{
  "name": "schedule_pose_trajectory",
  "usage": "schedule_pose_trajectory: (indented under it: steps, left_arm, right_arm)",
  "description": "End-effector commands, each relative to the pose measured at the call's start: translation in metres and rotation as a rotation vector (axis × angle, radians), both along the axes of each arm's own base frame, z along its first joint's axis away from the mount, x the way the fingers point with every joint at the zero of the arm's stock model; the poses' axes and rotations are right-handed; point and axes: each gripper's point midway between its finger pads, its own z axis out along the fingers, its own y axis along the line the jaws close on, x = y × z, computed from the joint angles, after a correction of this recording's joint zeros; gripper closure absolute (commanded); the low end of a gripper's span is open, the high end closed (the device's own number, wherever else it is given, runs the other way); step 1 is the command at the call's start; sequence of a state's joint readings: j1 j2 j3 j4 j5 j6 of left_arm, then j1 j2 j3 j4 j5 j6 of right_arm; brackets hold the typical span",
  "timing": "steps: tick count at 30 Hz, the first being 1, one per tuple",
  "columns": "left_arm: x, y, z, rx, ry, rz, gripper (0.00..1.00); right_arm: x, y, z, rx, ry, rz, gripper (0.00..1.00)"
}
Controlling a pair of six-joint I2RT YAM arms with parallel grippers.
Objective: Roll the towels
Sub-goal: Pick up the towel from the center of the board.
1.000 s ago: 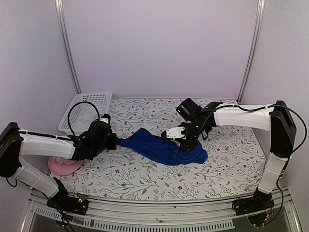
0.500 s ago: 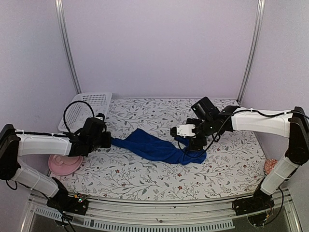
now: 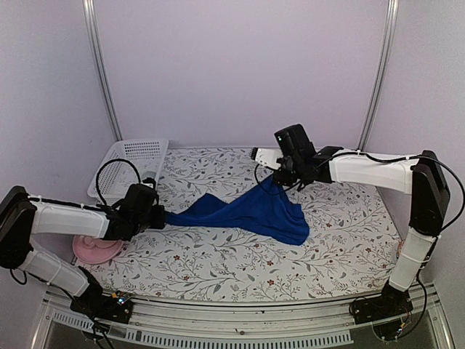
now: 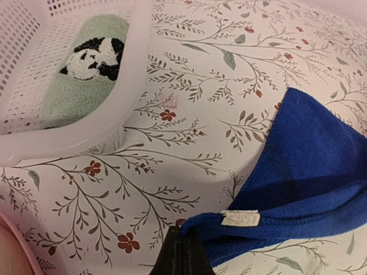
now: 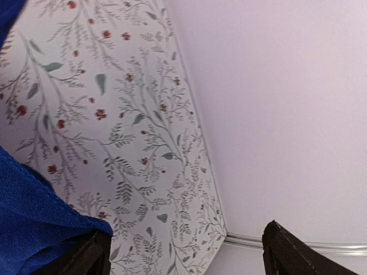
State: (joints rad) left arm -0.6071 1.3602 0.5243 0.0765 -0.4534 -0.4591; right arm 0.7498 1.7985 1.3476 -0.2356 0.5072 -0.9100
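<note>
Honestly, the blue towel [image 3: 247,214] sits just right of the basket [image 3: 116,163], its basket-side hem pinched in the fully closed left gripper [image 4: 180,252], far end only hooked on one finger of the wide-open right gripper [image 3: 279,177], so it could slip off and bunch up.

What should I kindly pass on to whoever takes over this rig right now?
The left end effector is shut on a corner of the blue towel, near the basket.
The right end effector is open and raised; the towel's far end rises to it, apparently draped on one finger.
The green towel lies in the basket; whether it is rolled is unclear.
Done: the blue towel is spread across the table, not rolled.
Left: flatten and roll it.
</note>
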Motion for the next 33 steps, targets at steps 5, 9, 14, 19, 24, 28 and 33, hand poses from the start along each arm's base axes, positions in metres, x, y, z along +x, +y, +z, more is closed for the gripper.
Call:
schedule_pose_trajectory:
  steps: [5,9,14,19,24,28,33]
  left_arm:
    - [0.0,0.016,0.002,-0.006,-0.031,0.048,1.0]
    - [0.0,0.018,0.004,-0.008,-0.037,0.056,1.0]
    - [0.0,0.017,0.004,-0.021,-0.039,0.048,1.0]
    - [0.001,0.013,0.003,-0.025,-0.037,0.034,1.0]
    - [0.002,0.012,0.004,-0.033,-0.042,0.028,1.0]
    - [0.002,0.009,0.003,-0.038,-0.038,0.02,1.0]
    - [0.002,0.008,0.001,-0.037,-0.032,0.015,1.0]
  right_arm:
    - [0.044,-0.053,0.058,0.007,-0.165,-0.168,0.05]
    - [0.051,-0.075,0.052,-0.016,-0.16,-0.217,0.05]
    - [0.049,-0.08,0.047,0.037,-0.118,-0.171,0.05]
    - [0.041,-0.07,0.022,0.217,0.096,-0.087,0.01]
    - [0.032,-0.052,-0.022,0.321,0.363,-0.05,0.06]
    - [0.044,-0.054,-0.052,0.283,0.381,-0.121,0.12]
    - [0.054,-0.056,-0.083,0.257,0.407,-0.179,0.19]
